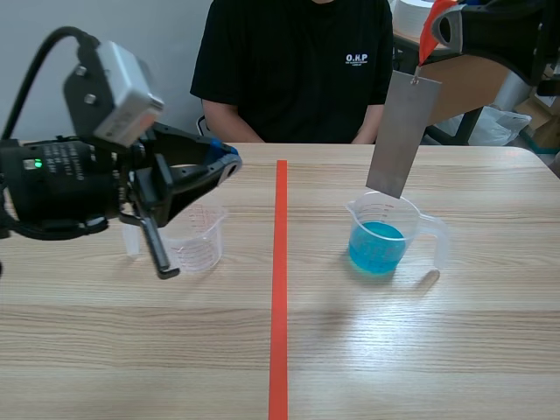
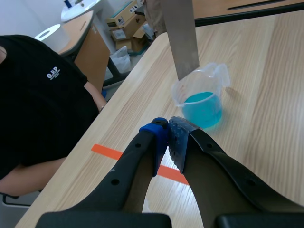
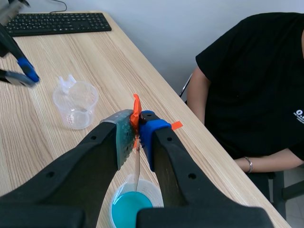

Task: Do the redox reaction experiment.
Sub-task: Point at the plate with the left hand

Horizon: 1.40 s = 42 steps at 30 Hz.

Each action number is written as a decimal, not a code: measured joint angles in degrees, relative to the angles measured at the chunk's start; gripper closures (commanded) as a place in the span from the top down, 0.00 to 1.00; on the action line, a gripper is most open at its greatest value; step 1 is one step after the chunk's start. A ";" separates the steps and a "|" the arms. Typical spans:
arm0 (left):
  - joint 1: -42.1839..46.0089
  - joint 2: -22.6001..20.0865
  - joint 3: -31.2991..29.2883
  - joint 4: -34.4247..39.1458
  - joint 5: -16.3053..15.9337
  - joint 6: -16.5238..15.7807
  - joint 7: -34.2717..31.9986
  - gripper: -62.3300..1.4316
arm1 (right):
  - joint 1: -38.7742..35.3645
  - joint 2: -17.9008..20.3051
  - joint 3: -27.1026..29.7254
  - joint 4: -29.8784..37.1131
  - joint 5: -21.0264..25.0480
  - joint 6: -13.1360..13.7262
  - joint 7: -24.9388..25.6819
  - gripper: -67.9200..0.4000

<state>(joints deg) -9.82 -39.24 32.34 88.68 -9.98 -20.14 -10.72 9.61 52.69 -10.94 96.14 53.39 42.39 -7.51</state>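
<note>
- a pale wooden table [image 1: 420,350] fills the scene view, with an orange-red tape line [image 1: 279,289] running down its middle, away from the robot.
- a person in a black t-shirt [image 1: 297,70] sits at the far side of the table.
- the left gripper [image 2: 167,132] hovers above the table's left half, its two pads pressed together with nothing between them.
- the right gripper [image 3: 137,124] is raised high over the right half, clenched on a small orange-red tab [image 3: 136,108].
- a flat grey metal sheet [image 1: 402,131] hangs down from that tab, slightly tilted; its lower edge sits at the rim of the cup below, clear of the liquid.
- a clear measuring cup with blue liquid [image 1: 378,236] stands right of the tape line, handle pointing away from the line.
- an empty clear measuring cup [image 1: 197,241] stands left of the line, under the left gripper and partly hidden by it.
- a black keyboard [image 3: 57,23] lies at a far end of the table in the right wrist view.
</note>
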 measured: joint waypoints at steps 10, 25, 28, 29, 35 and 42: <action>-9.51 15.10 7.23 -17.92 7.89 0.92 1.11 0.10 | 0.00 0.00 0.00 0.00 0.00 0.00 0.00 0.03; -18.97 26.95 11.85 -33.51 11.32 2.78 0.61 0.10 | 0.00 0.00 0.00 0.00 0.00 0.00 0.00 0.03; -19.58 29.44 12.74 -35.60 13.07 2.78 -0.31 0.10 | 0.00 0.00 0.00 0.00 0.00 0.00 0.00 0.03; -19.61 30.29 12.85 -36.26 13.40 2.75 -0.72 0.10 | 0.00 0.00 0.00 0.00 0.00 0.00 0.00 0.03; -19.61 34.23 12.92 -39.76 16.20 4.55 -1.31 0.10 | 0.00 0.00 0.00 0.00 0.00 0.00 0.00 0.03; -19.69 35.26 12.92 -41.51 17.07 7.30 -1.29 0.10 | 0.00 0.00 0.00 0.00 0.00 0.00 0.00 0.03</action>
<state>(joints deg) -29.52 -3.99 45.25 47.18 7.09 -12.84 -12.01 9.61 52.69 -10.94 96.14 53.39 42.39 -7.51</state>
